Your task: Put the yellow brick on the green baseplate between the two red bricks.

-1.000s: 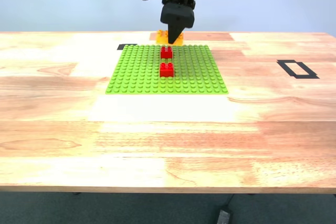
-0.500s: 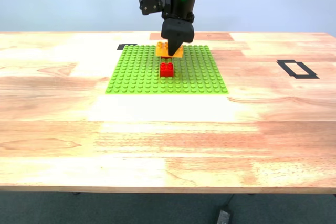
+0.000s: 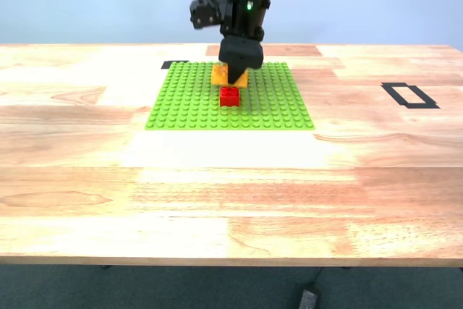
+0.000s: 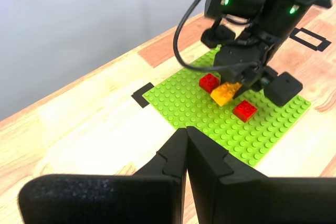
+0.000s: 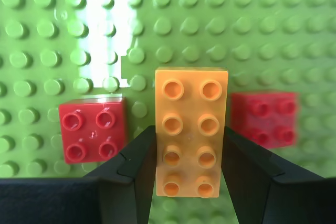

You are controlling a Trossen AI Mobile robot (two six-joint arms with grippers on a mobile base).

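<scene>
Two fingers of my second gripper [image 5: 189, 182] clamp the long sides of the yellow brick [image 5: 191, 129], studs up, above the green baseplate [image 5: 273, 35] between the two red bricks [image 5: 93, 128]. My first gripper [image 4: 186, 153] is pressed closed, empty, well apart from the plate.

**Three camera views of one tabletop**

The exterior view faces across the wooden table [image 3: 231, 179] from its near edge, level and distant. The first wrist view looks down obliquely from off to the side, farther back. The second wrist view looks straight down, very close. All share the green baseplate [image 3: 188, 99].
</scene>
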